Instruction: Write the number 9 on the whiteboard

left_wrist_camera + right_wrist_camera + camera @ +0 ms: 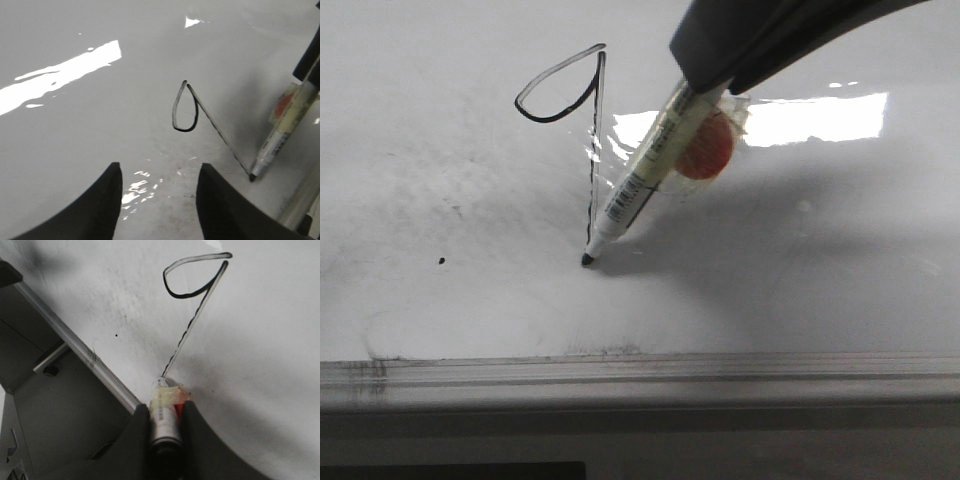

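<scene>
A black hand-drawn number 9 point(592, 130) with a narrow slanted loop and a long stem is on the glossy whiteboard point(800, 280). My right gripper point(165, 412) is shut on a white marker point(638, 190) wrapped with tape and an orange piece. The marker's black tip point(587, 259) touches the board at the lower end of the stem. The 9 also shows in the left wrist view point(192, 112) and the right wrist view point(197, 290). My left gripper point(159, 172) is open and empty, hovering over bare board near the loop.
A grey metal rail point(640, 375) runs along the board's near edge, also in the right wrist view point(75, 342). A small black dot point(441, 262) lies left of the stem. Bright light reflections point(820, 118) lie on the board behind the marker.
</scene>
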You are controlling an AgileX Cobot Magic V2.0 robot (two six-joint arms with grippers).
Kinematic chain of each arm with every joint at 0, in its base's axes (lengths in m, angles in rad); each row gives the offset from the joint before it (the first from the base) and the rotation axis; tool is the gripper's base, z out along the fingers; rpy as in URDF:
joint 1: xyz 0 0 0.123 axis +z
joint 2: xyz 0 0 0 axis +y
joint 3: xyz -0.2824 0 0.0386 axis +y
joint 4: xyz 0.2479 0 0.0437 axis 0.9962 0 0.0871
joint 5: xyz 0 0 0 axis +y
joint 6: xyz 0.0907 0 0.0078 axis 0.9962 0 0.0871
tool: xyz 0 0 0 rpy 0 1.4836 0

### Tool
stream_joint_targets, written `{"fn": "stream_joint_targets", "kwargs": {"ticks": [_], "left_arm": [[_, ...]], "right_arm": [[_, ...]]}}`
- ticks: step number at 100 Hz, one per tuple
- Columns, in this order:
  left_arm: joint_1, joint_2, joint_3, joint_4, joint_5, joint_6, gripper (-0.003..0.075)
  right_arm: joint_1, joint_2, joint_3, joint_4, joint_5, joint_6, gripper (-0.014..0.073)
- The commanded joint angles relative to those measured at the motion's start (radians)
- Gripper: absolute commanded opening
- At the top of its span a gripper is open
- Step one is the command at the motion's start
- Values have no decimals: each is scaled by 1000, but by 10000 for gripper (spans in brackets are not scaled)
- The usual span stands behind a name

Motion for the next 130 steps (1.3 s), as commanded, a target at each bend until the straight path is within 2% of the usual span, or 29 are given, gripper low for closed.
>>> {"fn": "stream_joint_targets", "kwargs": {"ticks": [1,26,43,71,78,92,100,108,109,110,113,119,123,127,130], "left_arm": [[-52,28,-30,13,-75,-14,340],[-222,163,-30,47,-115,-14,340],[-228,257,-30,47,-224,-14,340],[-228,344,-30,47,-284,-14,326],[-228,355,-30,47,-305,-14,262],[-228,357,-30,47,-312,-14,-11],[-228,357,-30,47,-312,-14,-20],[-228,357,-30,34,-312,-14,-20],[-228,357,-30,26,-313,-14,-20],[-228,355,-30,19,-313,-14,-20],[-228,351,-30,-17,-313,-14,-20],[-228,346,-30,-145,-313,-14,-21],[-226,344,-30,-308,-311,-14,-20],[-222,340,-30,-425,-311,-14,-20],[-218,338,-30,-527,-311,-14,-21]], "right_arm": [[28,-17,-62,-18,-70,2,-62],[112,46,-156,10,-27,2,-62],[159,79,-165,31,-17,4,-62],[164,81,-165,90,-22,4,-62],[164,81,-165,90,-22,4,-62],[164,81,-165,89,-18,4,-62],[164,81,-165,81,-22,2,-50],[164,81,-165,73,-22,-5,52],[164,81,-165,68,-22,-5,99],[164,81,-165,68,-22,-5,99],[164,81,-165,61,-22,-5,187],[164,81,-165,56,-27,-5,333],[164,81,-165,51,-30,-5,419],[164,81,-165,51,-36,-5,465],[164,81,-165,51,-36,-5,469]]}}
